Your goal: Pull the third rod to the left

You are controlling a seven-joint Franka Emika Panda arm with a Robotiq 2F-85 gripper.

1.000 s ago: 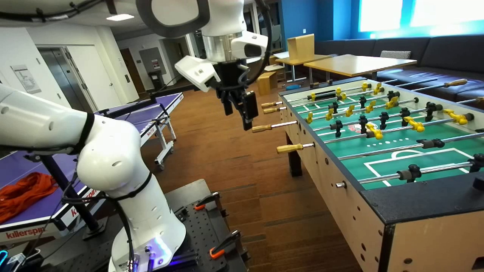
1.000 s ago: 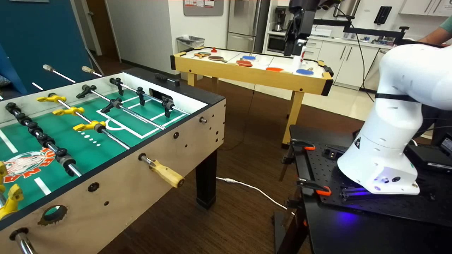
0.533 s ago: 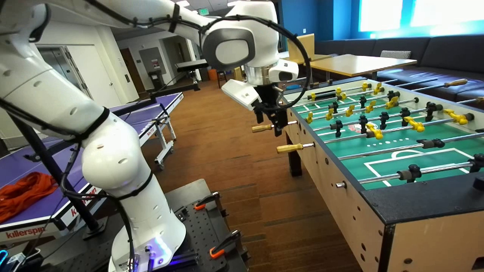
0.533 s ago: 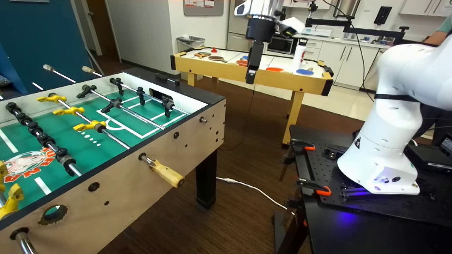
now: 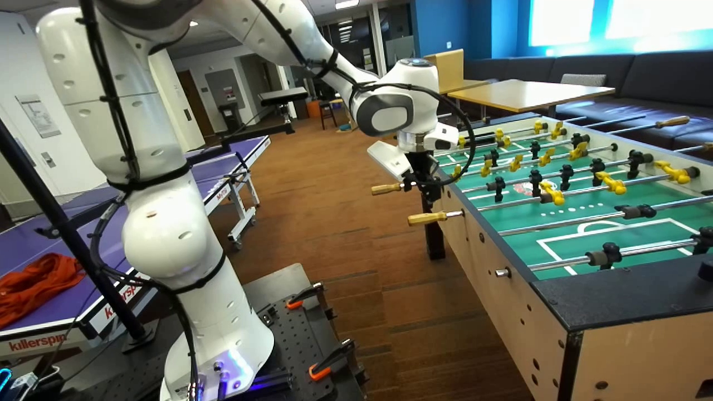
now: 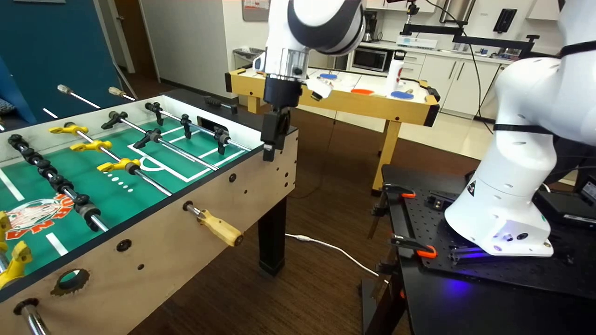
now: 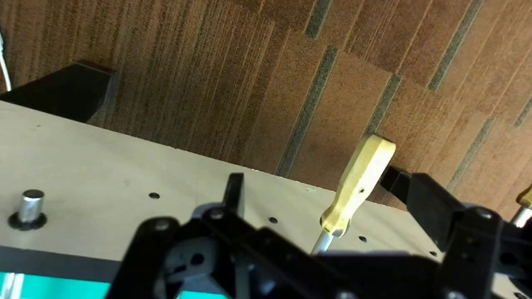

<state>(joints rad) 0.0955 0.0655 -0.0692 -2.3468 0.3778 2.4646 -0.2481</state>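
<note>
Foosball table (image 5: 518, 295) projects its near rod handle (image 5: 426, 218) lengthwise to the left in an exterior view, below the wide-spread gripper (image 7: 314, 180)

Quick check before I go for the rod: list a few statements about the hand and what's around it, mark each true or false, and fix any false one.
1. The hand is shut. False: it is open.
2. In the wrist view, a wooden handle shows between the jaws. True.
3. The white bottle lies on its side. False: it stands upright.
4. The orange cloth lies on the purple table. True.
</note>
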